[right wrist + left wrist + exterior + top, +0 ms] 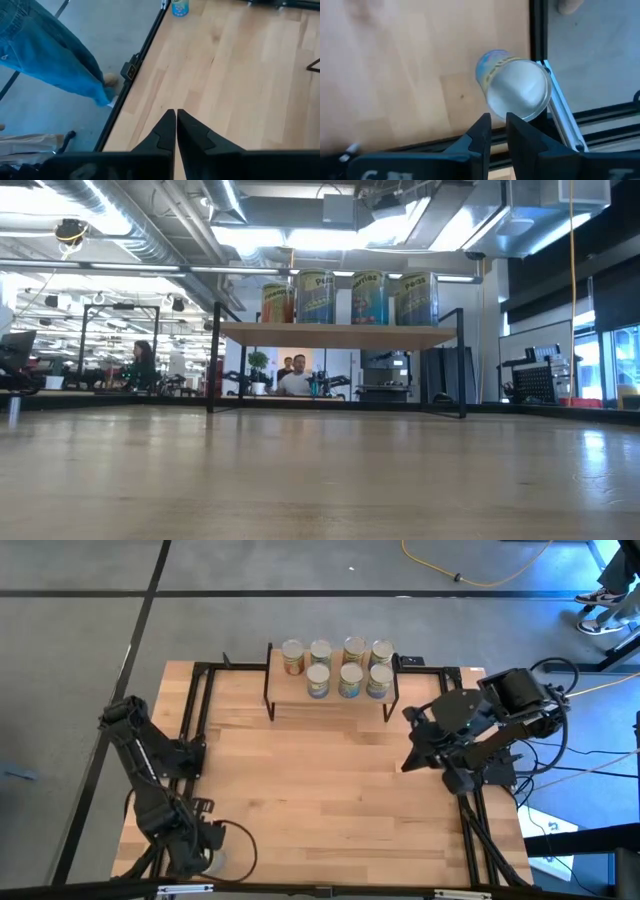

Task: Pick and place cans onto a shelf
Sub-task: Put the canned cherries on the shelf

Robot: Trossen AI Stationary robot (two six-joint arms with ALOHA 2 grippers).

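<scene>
The light-wood shelf (330,700) on thin black legs stands at the table's far middle, with seven cans (349,680) upright on it in two rows. The low view shows the shelf board (335,333) and the front cans (367,298). One more can (515,90), with a silver top and a blue and yellow label, stands at the table's near left corner (222,858); it also shows in the right wrist view (180,7). My left gripper (498,125) is over that corner, just beside the can, its fingers almost together. My right gripper (175,114) is shut and empty above the table's right side.
Black rails (195,720) frame the tabletop. A person's jeans leg (55,55) is beside the table's near rail, and shoes (605,610) show on the floor at the far right. Bare wood (320,790) lies between the arms.
</scene>
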